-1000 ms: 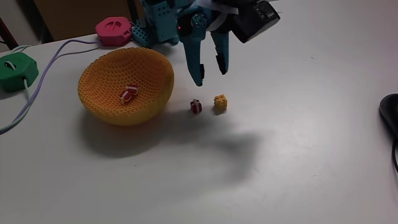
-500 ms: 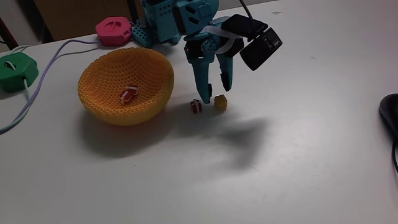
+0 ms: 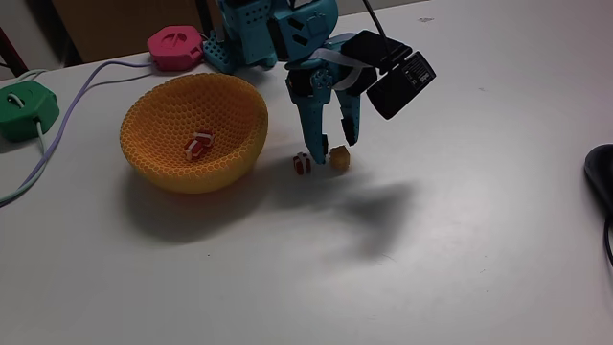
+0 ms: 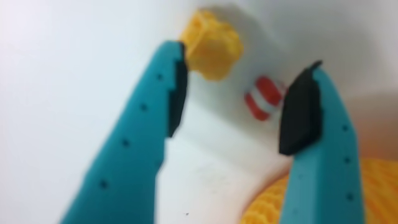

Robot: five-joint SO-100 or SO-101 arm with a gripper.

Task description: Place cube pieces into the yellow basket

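The yellow basket (image 3: 170,123) sits left of centre in the fixed view, with two red-and-white cubes (image 3: 198,145) inside it. Just right of it on the white table lie another red-and-white cube (image 3: 303,164) and a bumpy yellow cube (image 3: 340,158). My teal gripper (image 3: 334,153) stands open, tips down low at these two cubes. In the wrist view the gripper (image 4: 247,59) is open too. There the yellow cube (image 4: 211,46) sits at the left fingertip. The striped cube (image 4: 264,98) lies between the fingers, close to the right pad. The basket (image 4: 277,202) shows at the bottom right.
A pink gadget (image 3: 175,46) and a green gadget (image 3: 24,107) with pale cables (image 3: 81,91) lie at the back left. The arm's teal base (image 3: 244,43) stands behind the basket. A black object (image 3: 601,177) sits at the right edge.
The gripper has come down from above the table to the two loose cubes, still open. The cubes and basket have not moved.
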